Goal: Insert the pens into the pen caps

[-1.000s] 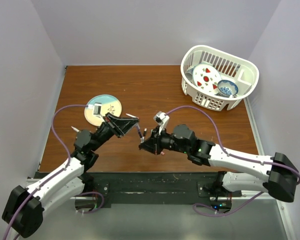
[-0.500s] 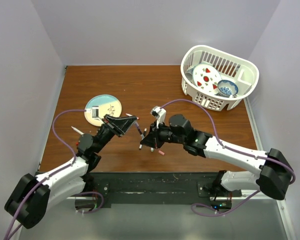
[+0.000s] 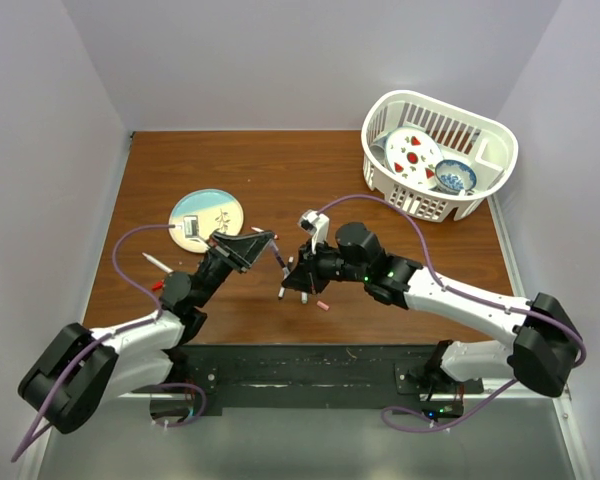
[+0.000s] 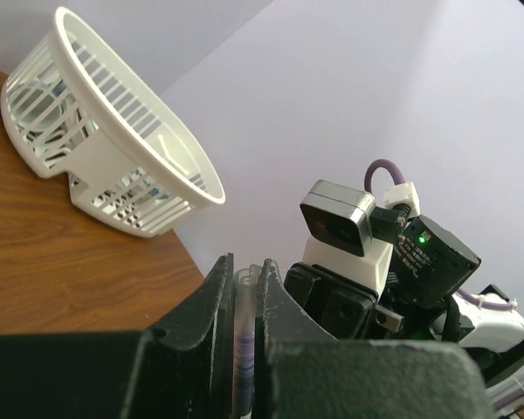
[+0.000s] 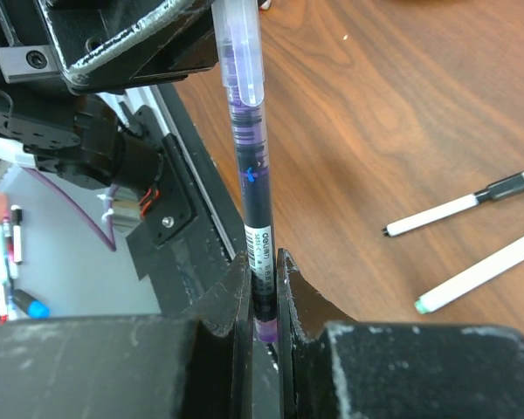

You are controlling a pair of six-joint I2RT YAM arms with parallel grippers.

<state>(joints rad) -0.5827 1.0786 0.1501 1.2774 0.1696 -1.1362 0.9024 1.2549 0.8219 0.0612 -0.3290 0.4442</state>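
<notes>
Two grips on one purple pen point(image 5: 253, 183), held above mid-table. At far left, round plate point(image 3: 206, 219) on brown table point(image 3: 310, 170), one loose pen point(image 3: 157, 263) near it toward the arm bases. Next, left gripper point(image 4: 244, 279): pinches narrowly on clear pen cap point(image 5: 241, 52), above the wood. Right of that, right gripper point(image 5: 262, 279): clamps narrowly on the purple barrel, upper end inside the cap. Close by on the wood, small pink cap point(image 3: 322, 306). In the right wrist view, black-tipped white pen point(image 5: 454, 209) and green-tipped white pen point(image 5: 480, 275), side by side, apart from both grippers. At far right, white basket point(image 3: 420, 205) holding dishes.
</notes>
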